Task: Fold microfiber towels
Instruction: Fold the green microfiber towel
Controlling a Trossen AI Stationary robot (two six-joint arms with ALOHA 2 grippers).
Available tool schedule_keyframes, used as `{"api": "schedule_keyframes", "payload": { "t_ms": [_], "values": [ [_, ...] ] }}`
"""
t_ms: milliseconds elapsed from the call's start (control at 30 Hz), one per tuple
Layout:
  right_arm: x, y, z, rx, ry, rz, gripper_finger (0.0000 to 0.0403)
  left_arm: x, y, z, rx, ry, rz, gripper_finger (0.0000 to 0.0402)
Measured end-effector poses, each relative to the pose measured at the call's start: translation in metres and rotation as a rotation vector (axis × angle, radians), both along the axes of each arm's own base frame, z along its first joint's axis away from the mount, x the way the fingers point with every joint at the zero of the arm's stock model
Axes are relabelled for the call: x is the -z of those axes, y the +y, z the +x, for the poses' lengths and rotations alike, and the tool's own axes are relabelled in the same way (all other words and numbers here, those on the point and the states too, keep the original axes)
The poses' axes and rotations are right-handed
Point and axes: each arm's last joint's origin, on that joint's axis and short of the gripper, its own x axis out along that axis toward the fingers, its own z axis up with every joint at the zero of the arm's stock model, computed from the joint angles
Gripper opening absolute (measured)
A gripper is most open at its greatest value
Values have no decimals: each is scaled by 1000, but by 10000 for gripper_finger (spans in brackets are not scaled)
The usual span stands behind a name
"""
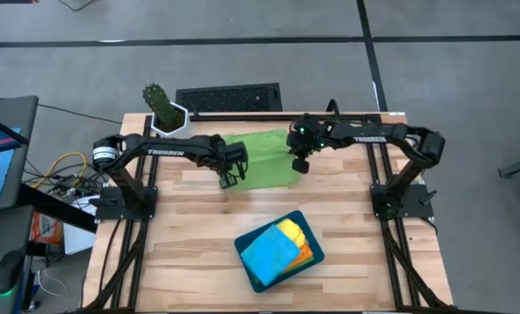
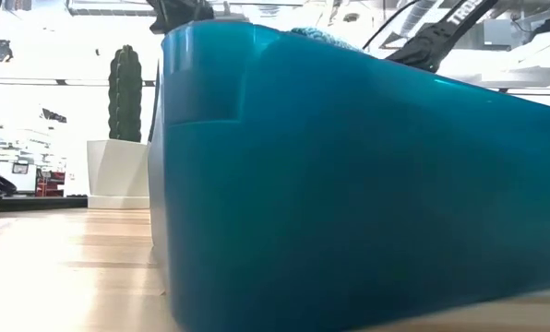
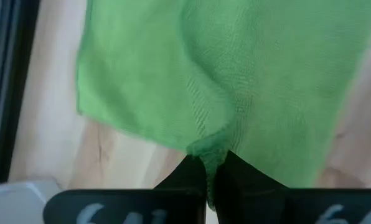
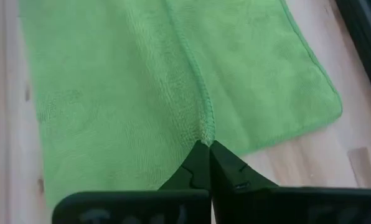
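Observation:
A green microfiber towel (image 1: 262, 157) lies on the far middle of the wooden table. My left gripper (image 1: 228, 179) is shut on its left near part, my right gripper (image 1: 300, 163) on its right side. Both reach in from the sides, slanting down. A blue towel (image 1: 270, 253), a yellow one (image 1: 293, 231) and an orange one (image 1: 308, 253) lie stacked in the dark teal tray (image 1: 242, 253) near the front edge. In the low view the tray wall (image 2: 349, 184) hides both grippers' fingertips and the green towel. My left gripper pinches a bunched bit of the green towel's edge (image 3: 213, 148) between its two fingers, slanting down from the table's left. A raised ridge of cloth runs from the fingers into the towel, the rest of which lies on the table. My right gripper pinches the green towel at the end of a stitched hem (image 4: 205, 135) between its two fingers, slanting down from the table's right. The hem runs away from the fingertips along a raised crease. The cloth beyond lies flat on the table.
A cactus in a white pot (image 1: 166, 113) stands at the table's far edge and a black panel lies beyond it, just behind the towel. The arms' frames stand along both sides. Bare wood lies between the towel and the tray.

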Motion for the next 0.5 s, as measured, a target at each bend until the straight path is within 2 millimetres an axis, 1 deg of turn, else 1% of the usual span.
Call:
{"api": "schedule_keyframes", "payload": {
  "t_ms": [67,233,500],
  "values": [
    [0,-6,6,2,0,-9,13,6,9,-6,-25,18,-3,0],
    [-9,-27,19,13,9,-78,14,19,30,-12,-41,-3,17,0],
    [-8,-64,26,62,34,-82,15,17,62,-18,-82,-57,62,0]
  ]
}}
